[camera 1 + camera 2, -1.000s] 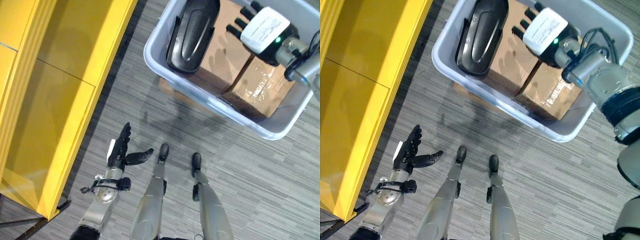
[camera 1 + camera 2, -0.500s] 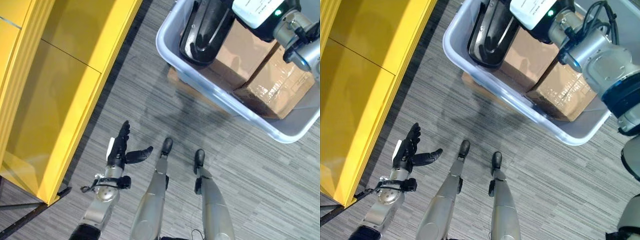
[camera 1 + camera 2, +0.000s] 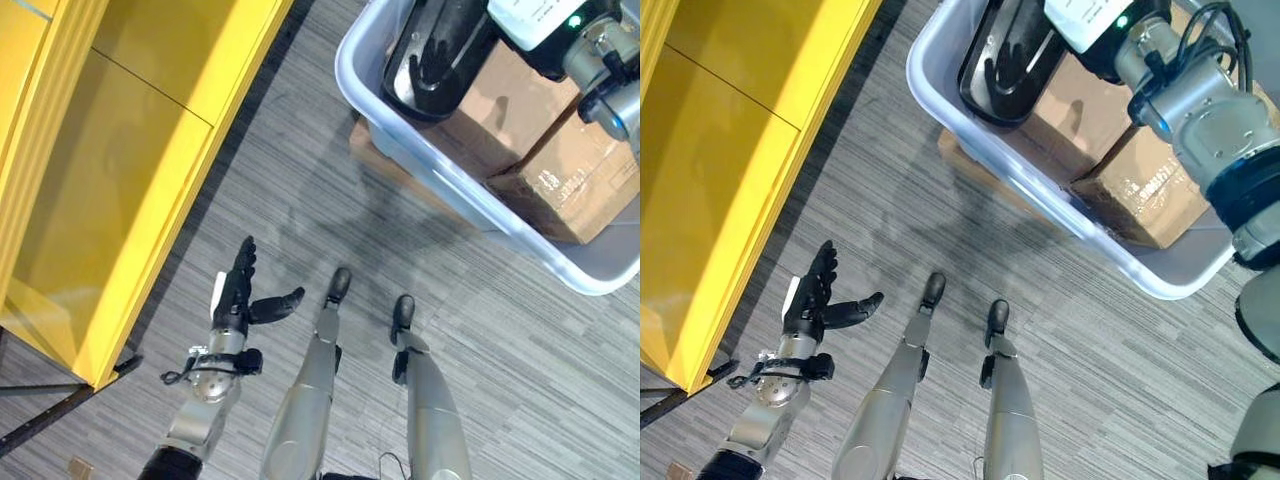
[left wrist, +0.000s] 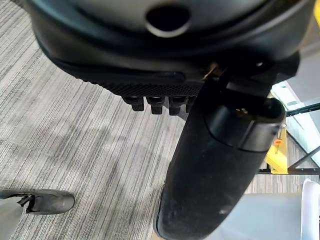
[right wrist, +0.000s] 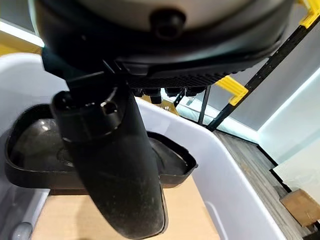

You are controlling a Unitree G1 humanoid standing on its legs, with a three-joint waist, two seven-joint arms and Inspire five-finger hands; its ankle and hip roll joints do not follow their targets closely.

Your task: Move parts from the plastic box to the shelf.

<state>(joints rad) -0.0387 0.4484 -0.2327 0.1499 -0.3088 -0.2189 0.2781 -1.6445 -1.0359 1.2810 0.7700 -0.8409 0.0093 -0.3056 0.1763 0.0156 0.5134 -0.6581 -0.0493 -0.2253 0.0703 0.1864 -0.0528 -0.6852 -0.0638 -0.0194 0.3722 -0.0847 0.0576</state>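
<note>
A black moulded part point(image 3: 440, 50) lies at the left end of the pale grey plastic box point(image 3: 420, 165), resting on cardboard cartons point(image 3: 575, 180). My right hand point(image 3: 535, 15), with a white cover on its back, hovers over the box just right of the part. Its fingers point(image 5: 167, 91) are straight above the black part point(image 5: 30, 150) and hold nothing. The yellow shelf point(image 3: 120, 200) stands on the left. Low beside it, my left hand point(image 3: 235, 300) is open over the floor with its thumb point(image 4: 220, 160) spread.
Grey striped carpet lies between the shelf and the box. A brown flat piece point(image 3: 365, 150) sticks out under the box's near wall. A dark frame foot point(image 3: 50, 420) of the shelf reaches onto the floor at the lower left.
The camera has shifted, sliding the box towards the right. My right hand has moved from over the cartons towards the black part. The left hand has stayed put.
</note>
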